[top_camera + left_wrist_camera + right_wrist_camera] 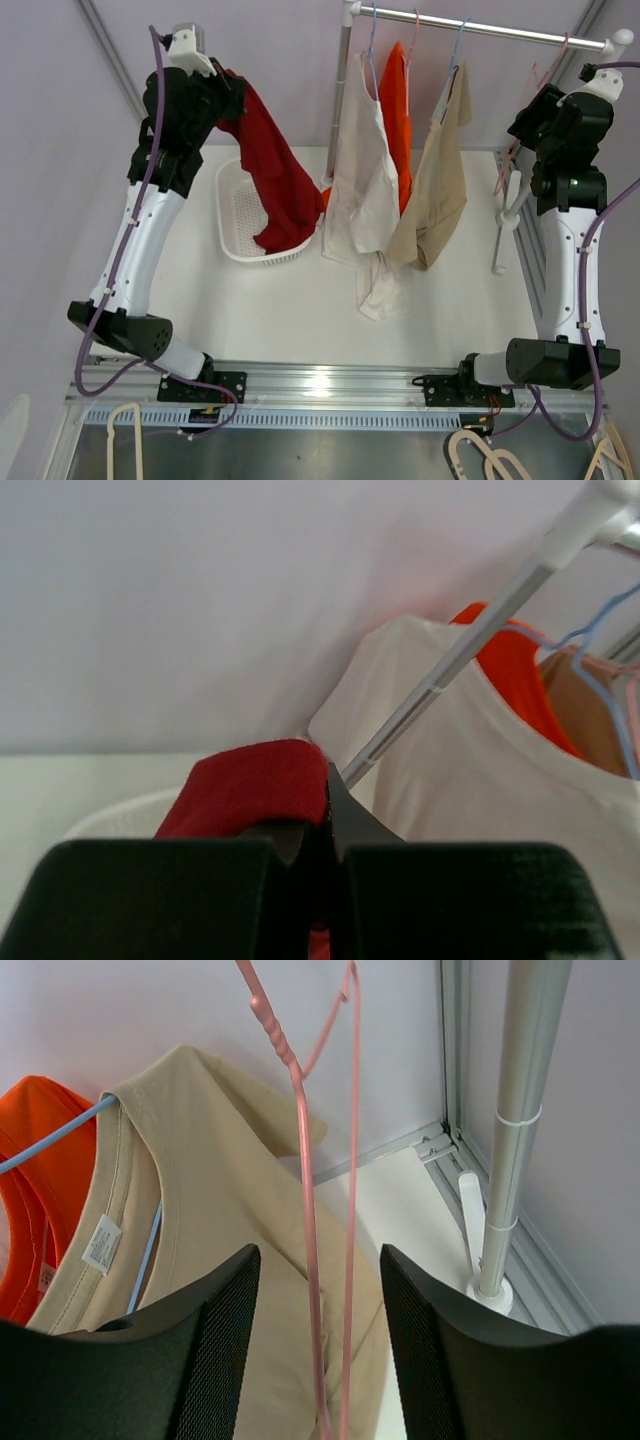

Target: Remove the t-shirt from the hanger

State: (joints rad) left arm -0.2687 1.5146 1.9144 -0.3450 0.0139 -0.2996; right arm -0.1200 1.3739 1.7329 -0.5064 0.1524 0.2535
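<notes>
**Red t-shirt hanging from the left claw, over the basket**

The red t-shirt (275,175) is clear of any hanger. It hangs from the left claw (225,95) with its long axis near vertical. Its lower end reaches into the white basket (232,235) on the tabletop (300,310) below that claw. The coming move is judged to turn on this drop line, since the basket is under the cloth.

Left claw: clenched on a fold of the red t-shirt; the wrist view shows cloth pinched between the pads (200,880).

Right claw (320,1340): released, jaws partly apart. The bare pink hanger (300,1140) passes between the jaws and touches neither. This claw is well apart from the shirt, by the far post of the rail (480,25), so the left arm is the nearer one.
</notes>
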